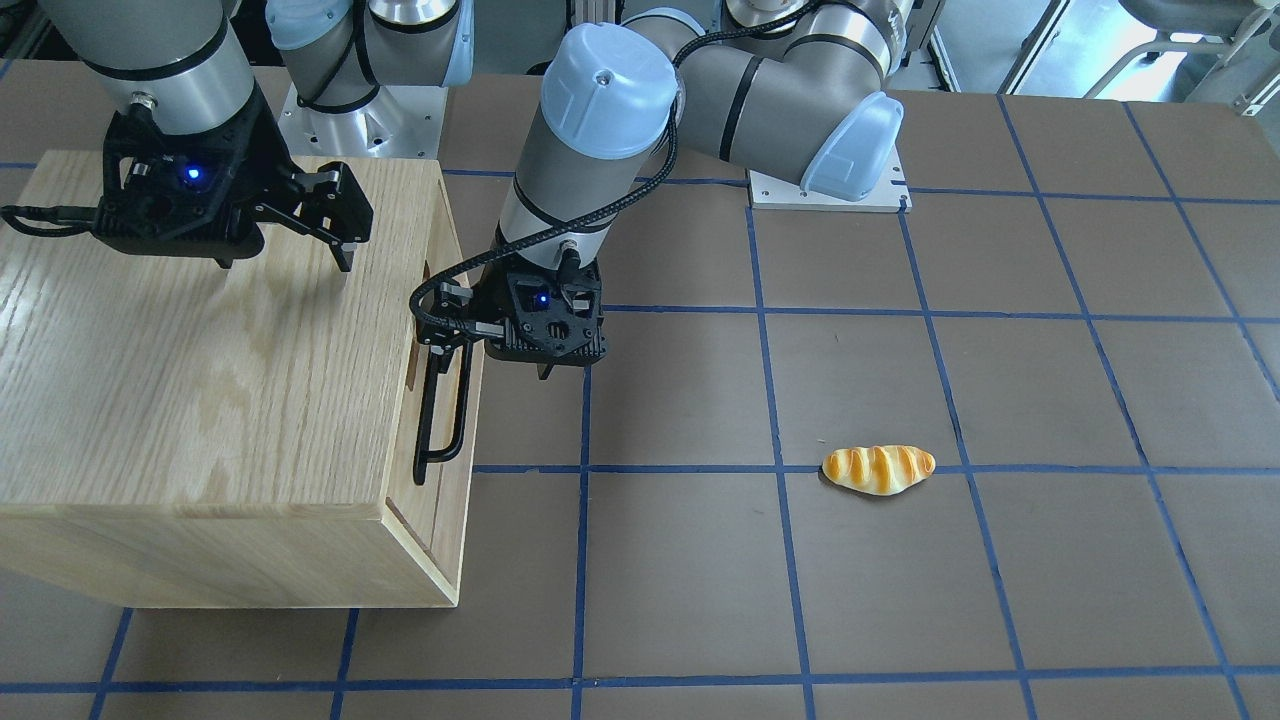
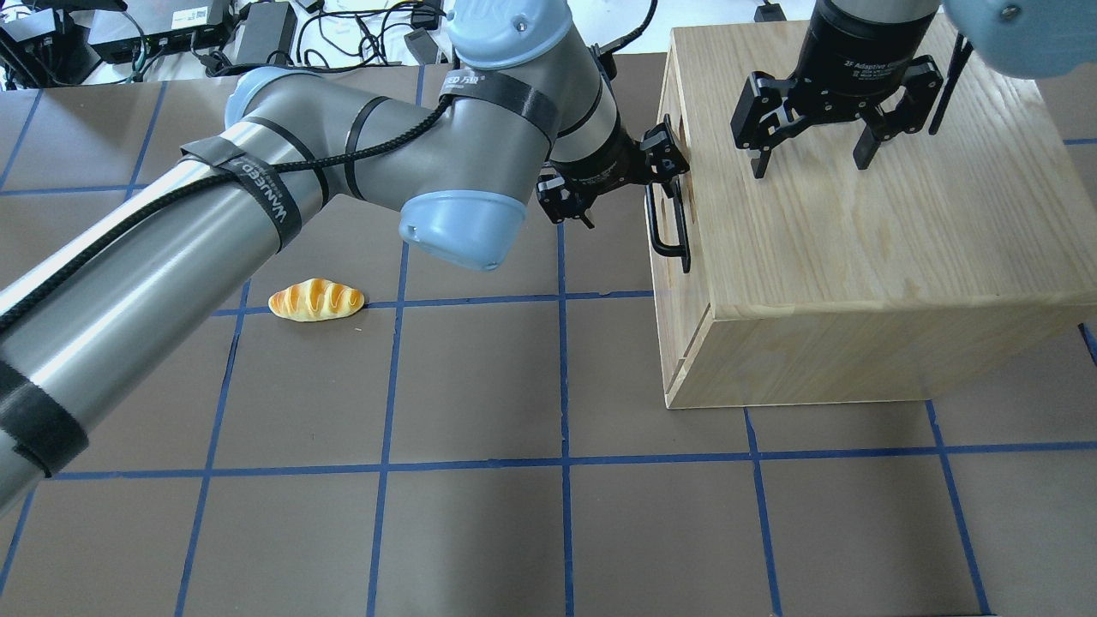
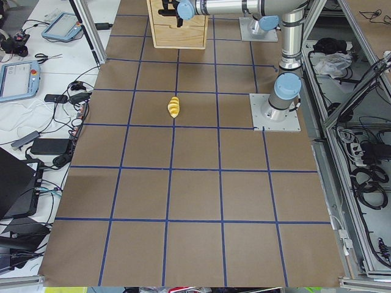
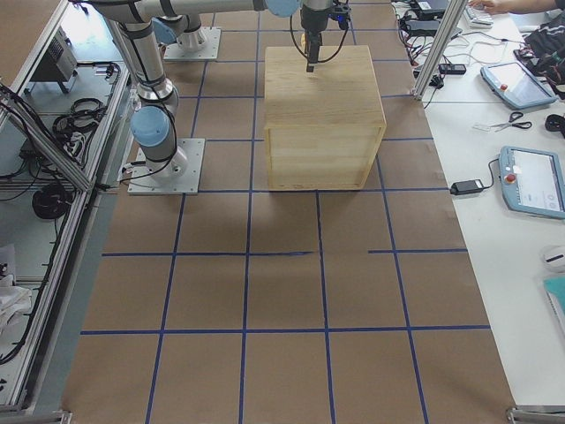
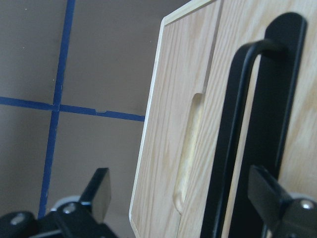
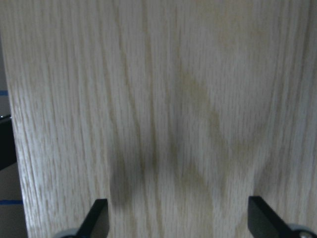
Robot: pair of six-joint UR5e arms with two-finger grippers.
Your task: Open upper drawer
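1. Bench: brown surface with a blue tape grid.
2. Bread roll: golden and striped. It lies on the bench on the robot's left half, well apart from the cabinet.
3. Left hand: reached across to the cabinet's front face. Its fingers are spread wide. In the wrist view the black bar handle stands between the two fingers, not clamped.
4. Upper drawer: set in the front of the cabinet, which faces the bench's middle. The oak panel appears flush with that face. An oblong slot is cut beside the handle.
5. Oak cabinet: a large box standing on the robot's right half of the bench.
6. Right hand: over the cabinet's top panel, fingers pointing down and parted, holding nothing. Whether the tips touch the wood cannot be told.
7. Cables and electronics: beyond the bench's far edge.
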